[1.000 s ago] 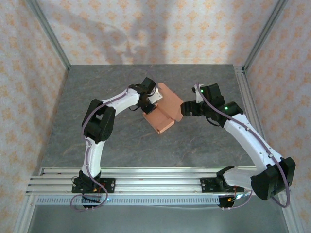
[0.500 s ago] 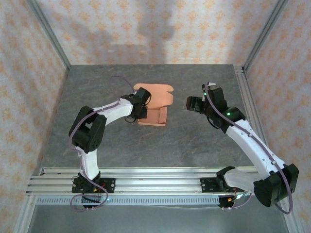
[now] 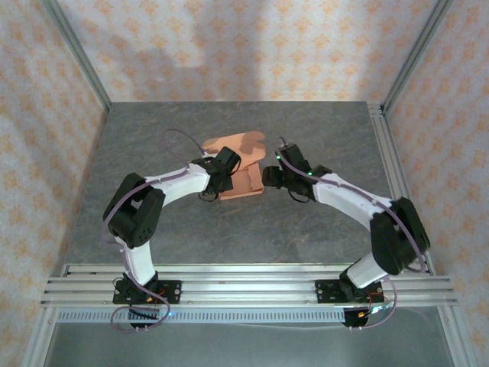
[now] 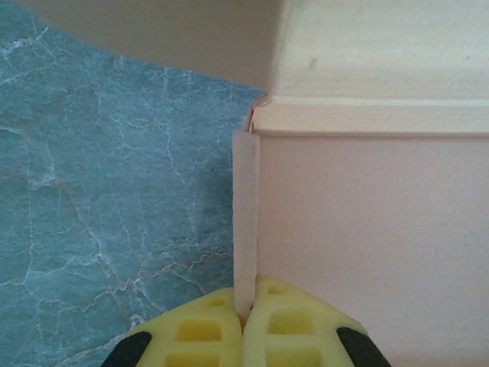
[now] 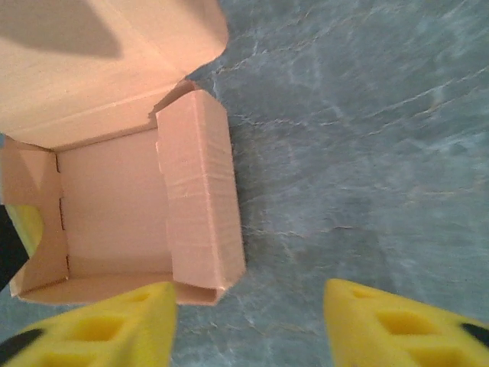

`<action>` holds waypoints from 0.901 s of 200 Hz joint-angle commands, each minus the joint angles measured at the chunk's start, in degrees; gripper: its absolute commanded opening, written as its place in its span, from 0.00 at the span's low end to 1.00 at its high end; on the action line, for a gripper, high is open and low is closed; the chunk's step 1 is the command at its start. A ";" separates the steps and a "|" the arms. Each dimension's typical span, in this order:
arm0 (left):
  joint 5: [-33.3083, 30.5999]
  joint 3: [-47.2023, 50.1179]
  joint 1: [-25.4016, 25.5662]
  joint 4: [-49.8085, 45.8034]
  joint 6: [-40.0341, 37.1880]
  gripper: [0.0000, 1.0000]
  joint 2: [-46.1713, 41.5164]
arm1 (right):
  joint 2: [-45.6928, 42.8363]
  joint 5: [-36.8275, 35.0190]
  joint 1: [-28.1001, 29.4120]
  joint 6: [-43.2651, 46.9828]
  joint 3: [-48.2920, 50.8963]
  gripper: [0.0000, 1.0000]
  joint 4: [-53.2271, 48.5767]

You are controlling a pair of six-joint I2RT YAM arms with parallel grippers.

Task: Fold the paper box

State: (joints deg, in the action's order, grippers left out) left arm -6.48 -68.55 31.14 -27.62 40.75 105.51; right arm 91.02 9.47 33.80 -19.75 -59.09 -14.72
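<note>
Left wrist view has the left fingers (image 4: pixel 199 332) pressed together, pinching a side wall of the paper box (image 4: pixel 367 229), which sits mid-surface (image 5: pixel 344 153) between the arms. Right fingers (image 5: pixel 114 321) are spread wide over the box's corner. Walls look up and the lid flap (image 5: pixel 92 69) is open, so I'd say tucking down the right wall's inner flap and then closing the lid is what's left.
</note>
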 commanded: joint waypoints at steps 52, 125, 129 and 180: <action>-1.22 -3.67 0.26 -2.01 0.16 0.00 2.72 | 14.31 3.48 0.05 2.75 -9.30 0.37 5.88; -1.03 -3.47 0.27 -2.36 -0.41 0.00 2.66 | 20.33 -1.25 0.17 6.08 -13.87 0.14 0.19; -1.02 -3.51 0.24 -2.27 -0.41 0.00 2.73 | 20.47 -1.52 0.13 6.17 -14.01 0.14 -0.07; -0.81 -3.95 0.25 -2.45 -0.85 0.00 2.32 | 21.86 -6.23 0.76 7.46 -16.04 0.08 -4.09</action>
State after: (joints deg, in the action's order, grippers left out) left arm -6.48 -71.20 31.14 -28.67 40.51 107.33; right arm 110.91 7.92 33.98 -13.65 -73.12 -14.55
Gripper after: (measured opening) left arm 0.059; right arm 0.103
